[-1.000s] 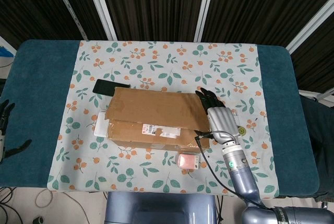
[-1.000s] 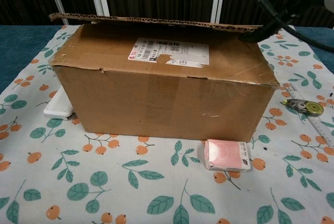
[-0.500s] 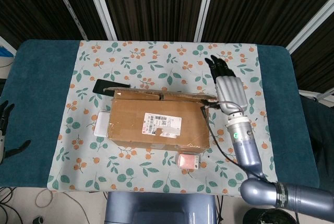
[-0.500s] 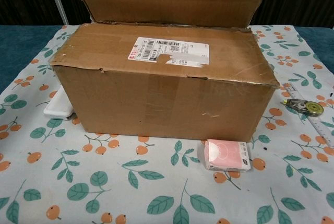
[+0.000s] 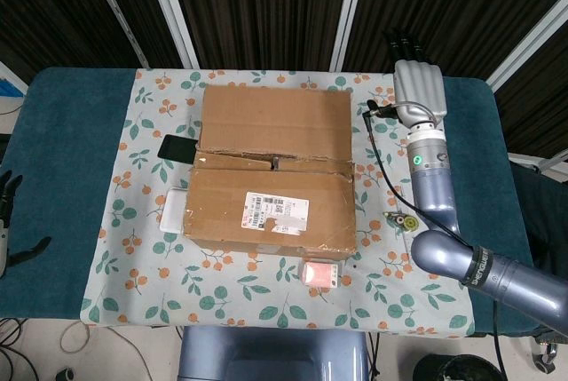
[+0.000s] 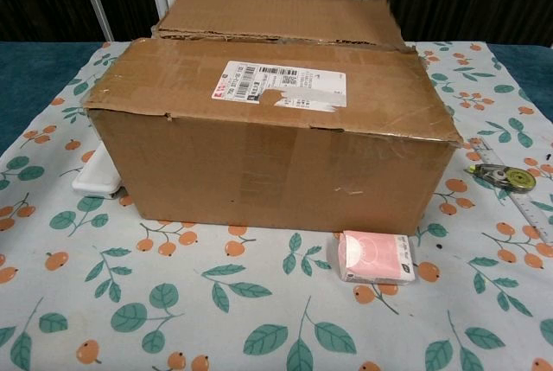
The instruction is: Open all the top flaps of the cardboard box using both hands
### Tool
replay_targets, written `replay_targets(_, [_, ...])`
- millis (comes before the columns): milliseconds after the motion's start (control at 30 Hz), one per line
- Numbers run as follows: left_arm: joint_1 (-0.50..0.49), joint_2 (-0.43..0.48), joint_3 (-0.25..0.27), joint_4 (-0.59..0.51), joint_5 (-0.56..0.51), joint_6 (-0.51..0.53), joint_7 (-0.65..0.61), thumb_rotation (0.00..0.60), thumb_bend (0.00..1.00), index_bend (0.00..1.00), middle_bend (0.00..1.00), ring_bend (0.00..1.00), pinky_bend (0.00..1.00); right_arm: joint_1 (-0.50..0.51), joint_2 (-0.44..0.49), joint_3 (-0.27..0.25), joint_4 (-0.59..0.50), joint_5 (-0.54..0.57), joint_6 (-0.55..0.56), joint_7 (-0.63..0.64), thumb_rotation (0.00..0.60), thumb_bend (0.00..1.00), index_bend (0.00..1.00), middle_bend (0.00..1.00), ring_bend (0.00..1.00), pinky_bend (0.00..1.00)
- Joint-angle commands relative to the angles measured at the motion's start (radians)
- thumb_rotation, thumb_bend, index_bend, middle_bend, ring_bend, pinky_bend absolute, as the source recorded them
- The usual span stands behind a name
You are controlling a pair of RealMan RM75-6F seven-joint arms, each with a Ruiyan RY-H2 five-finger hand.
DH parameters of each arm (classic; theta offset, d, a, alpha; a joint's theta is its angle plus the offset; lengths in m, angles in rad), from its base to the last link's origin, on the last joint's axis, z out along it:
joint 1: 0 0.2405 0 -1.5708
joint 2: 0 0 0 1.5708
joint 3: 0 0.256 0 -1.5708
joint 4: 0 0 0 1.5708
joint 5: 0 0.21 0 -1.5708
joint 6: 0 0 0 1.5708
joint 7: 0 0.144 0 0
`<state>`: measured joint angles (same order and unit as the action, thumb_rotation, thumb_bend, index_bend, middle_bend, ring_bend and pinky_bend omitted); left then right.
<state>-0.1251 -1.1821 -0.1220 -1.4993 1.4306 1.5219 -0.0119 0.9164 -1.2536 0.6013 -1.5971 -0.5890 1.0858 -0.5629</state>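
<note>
Tablecloth [image 5: 266,310] under the box [image 5: 271,212]; only head view shows right hand [image 5: 418,90], flat, holding nothing

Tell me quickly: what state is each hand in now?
Left hand: open, holding nothing.
Right hand: holding nothing; open.

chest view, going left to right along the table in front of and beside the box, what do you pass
white slab tucked at the box's left end → cardboard box → pink packet in front of its right corner → tape dispenser → ruler at the right edge
</note>
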Motion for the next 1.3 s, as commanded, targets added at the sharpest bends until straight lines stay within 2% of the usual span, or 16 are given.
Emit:
replay_targets(33, [-0.005,0.002,0.002,-0.004,0.003,-0.006,0.017,0.6,0.1,0.0,0.0,0.0,0.07,-0.063,0.054,-0.042,-0.072,-0.04,0.017,0.039,0.6,0.45,0.0,0.0,0.02,0.22])
replay_targets(100, [-0.007,0.004,0.002,-0.009,-0.001,-0.013,0.028,0.6,0.11,0.0,0.0,0.0,0.07,-0.106,0.09,-0.065,-0.123,-0.057,0.024,0.063,0.6,0.57,0.0,0.0,0.03,0.22])
replay_targets(200, [-0.014,0.011,-0.003,-0.023,-0.01,-0.025,0.048,0.6,0.11,0.0,0.0,0.0,0.07,-0.204,0.158,-0.117,-0.214,-0.11,0.059,0.117,0.6,0.64,0.0,0.0,0.03,0.22])
replay_targets(400, [-0.044,0.033,-0.024,-0.099,-0.035,-0.068,0.075,0.6,0.11,0.0,0.0,0.0,0.07,-0.378,0.259,-0.229,-0.305,-0.291,0.141,0.225,0.6,0.68,0.0,0.0,0.03,0.22])
replay_targets(533, [-0.089,0.071,-0.039,-0.181,-0.058,-0.143,0.108,0.6,0.13,0.0,0.0,0.0,0.08,-0.5,0.303,-0.302,-0.339,-0.412,0.227,0.32,0.6,0.68,0.0,0.0,0.03,0.22])
replay_targets(667, [-0.143,0.107,-0.065,-0.256,-0.084,-0.213,0.159,0.6,0.22,0.0,0.0,0.0,0.08,-0.586,0.324,-0.351,-0.347,-0.486,0.284,0.405,0.6,0.68,0.0,0.0,0.03,0.22])
replay_targets(800, [-0.217,0.143,-0.105,-0.321,-0.131,-0.304,0.198,0.6,0.33,0.0,0.0,0.0,0.08,-0.628,0.324,-0.377,-0.327,-0.53,0.3,0.47,0.6,0.68,0.0,0.0,0.03,0.22])
replay_targets(933, [-0.313,0.167,-0.146,-0.356,-0.161,-0.41,0.251,0.6,0.37,0.0,0.0,0.0,0.1,-0.645,0.319,-0.387,-0.297,-0.555,0.302,0.513,0.6,0.68,0.0,0.0,0.03,0.22])
replay_targets(1067, [-0.432,0.169,-0.181,-0.356,-0.239,-0.552,0.308,0.6,0.45,0.01,0.0,0.0,0.1,-0.652,0.309,-0.385,-0.269,-0.575,0.299,0.555,0.6,0.68,0.0,0.0,0.03,0.22])
replay_targets(1167, [-0.516,0.159,-0.195,-0.341,-0.309,-0.654,0.33,0.6,0.55,0.02,0.01,0.0,0.11,-0.657,0.308,-0.384,-0.261,-0.584,0.297,0.574,0.6,0.68,0.0,0.0,0.03,0.22])
replay_targets(1300, [-0.618,0.143,-0.202,-0.307,-0.37,-0.763,0.361,0.6,0.66,0.05,0.05,0.06,0.2,-0.663,0.307,-0.379,-0.261,-0.595,0.303,0.593,0.6,0.68,0.0,0.0,0.03,0.22])
